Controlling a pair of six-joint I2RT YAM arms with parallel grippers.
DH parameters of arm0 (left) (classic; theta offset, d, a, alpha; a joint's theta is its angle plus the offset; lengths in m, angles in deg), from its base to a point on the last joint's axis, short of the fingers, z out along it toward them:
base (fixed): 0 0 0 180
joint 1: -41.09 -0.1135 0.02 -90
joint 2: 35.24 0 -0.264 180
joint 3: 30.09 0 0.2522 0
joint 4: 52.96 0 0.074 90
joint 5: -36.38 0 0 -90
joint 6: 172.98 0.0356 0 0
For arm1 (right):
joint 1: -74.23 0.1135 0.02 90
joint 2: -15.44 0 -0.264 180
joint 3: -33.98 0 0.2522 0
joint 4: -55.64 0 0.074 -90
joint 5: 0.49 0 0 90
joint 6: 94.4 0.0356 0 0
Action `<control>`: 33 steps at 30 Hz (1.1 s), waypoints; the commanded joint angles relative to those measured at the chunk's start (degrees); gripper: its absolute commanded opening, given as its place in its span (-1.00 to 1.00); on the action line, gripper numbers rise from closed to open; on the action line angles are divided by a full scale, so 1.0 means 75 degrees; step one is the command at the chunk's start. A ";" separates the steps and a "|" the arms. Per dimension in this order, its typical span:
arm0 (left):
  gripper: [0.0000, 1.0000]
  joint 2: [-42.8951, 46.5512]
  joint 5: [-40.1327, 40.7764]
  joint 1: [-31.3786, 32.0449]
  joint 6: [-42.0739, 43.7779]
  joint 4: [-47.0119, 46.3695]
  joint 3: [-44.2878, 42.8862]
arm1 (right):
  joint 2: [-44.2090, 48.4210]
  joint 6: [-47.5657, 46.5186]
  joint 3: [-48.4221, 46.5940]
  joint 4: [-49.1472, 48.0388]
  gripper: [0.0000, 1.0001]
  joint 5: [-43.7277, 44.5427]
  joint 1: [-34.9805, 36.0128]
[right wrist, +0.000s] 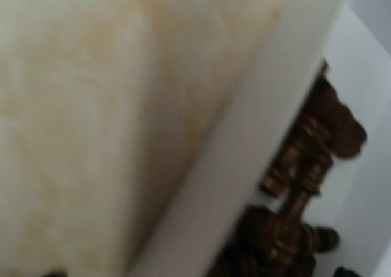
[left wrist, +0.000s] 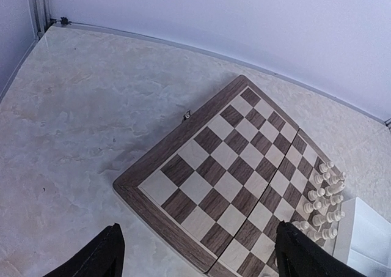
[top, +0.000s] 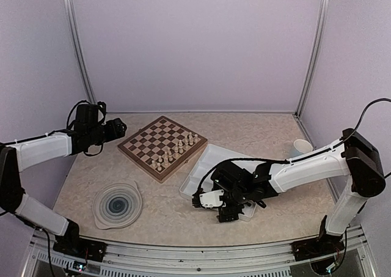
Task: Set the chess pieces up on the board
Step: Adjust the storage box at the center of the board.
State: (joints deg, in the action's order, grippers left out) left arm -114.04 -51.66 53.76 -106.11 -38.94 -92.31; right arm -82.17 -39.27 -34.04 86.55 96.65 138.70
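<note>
Done: pale cream wooden chess pieces stand on checkered wooden board, ahead-right of my wide, empty left claw | To do: dark brown pieces lie in white tray under my wide right claw

The board is checkered brown and tan, pieces cream, tray white, plate blue-swirled.
</note>
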 commanded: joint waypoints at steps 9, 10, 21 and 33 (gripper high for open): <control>0.69 -0.0760 -0.0392 -0.0580 -0.0361 -0.0288 -0.0854 | 0.0406 0.0241 0.0726 -0.0550 0.93 0.0794 -0.1321; 0.69 -0.0887 -0.0312 -0.0642 -0.0365 -0.0332 -0.0991 | 0.0447 0.0246 0.0765 -0.0566 0.92 0.0755 -0.1481; 0.70 -0.3769 -0.0194 -0.0902 -0.0210 -0.0713 -0.2773 | 0.0448 0.0350 0.1012 -0.1074 0.89 0.0562 -0.2748; 0.70 -0.5895 -0.1420 -0.0985 -0.0268 -0.0699 -0.4435 | 0.0670 0.0489 0.1135 -0.1159 0.85 0.0367 -0.3985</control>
State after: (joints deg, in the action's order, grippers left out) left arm -154.81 -58.15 47.11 -108.08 -43.90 -120.64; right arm -78.43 -36.21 -26.94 78.00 98.92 110.70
